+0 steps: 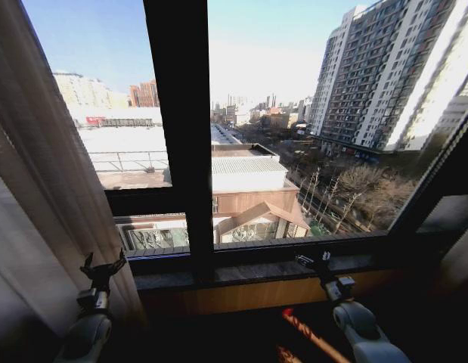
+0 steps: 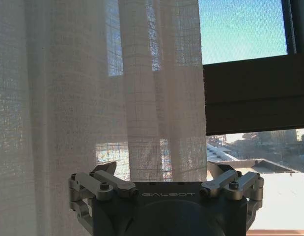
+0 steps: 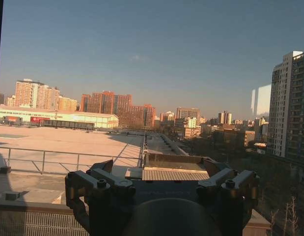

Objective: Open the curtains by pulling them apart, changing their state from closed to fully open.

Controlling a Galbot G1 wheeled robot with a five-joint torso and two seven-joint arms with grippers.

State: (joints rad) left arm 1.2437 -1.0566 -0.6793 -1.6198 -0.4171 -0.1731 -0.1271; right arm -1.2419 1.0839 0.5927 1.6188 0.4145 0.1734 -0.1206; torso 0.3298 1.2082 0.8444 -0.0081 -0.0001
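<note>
Left gripper (image 1: 103,266) wide open, empty | beside curtains (image 1: 44,174) | right gripper (image 1: 315,261) open

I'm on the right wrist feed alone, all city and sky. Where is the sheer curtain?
Observer: The curtain hangs bunched at the window's left edge in the head view.
Operator: Is the left gripper on it?
Observer: The left gripper is open, just in front of the fabric, holding nothing.
Operator: And mine?
Observer: The right gripper is open near the sill, with bare glass ahead.
</note>
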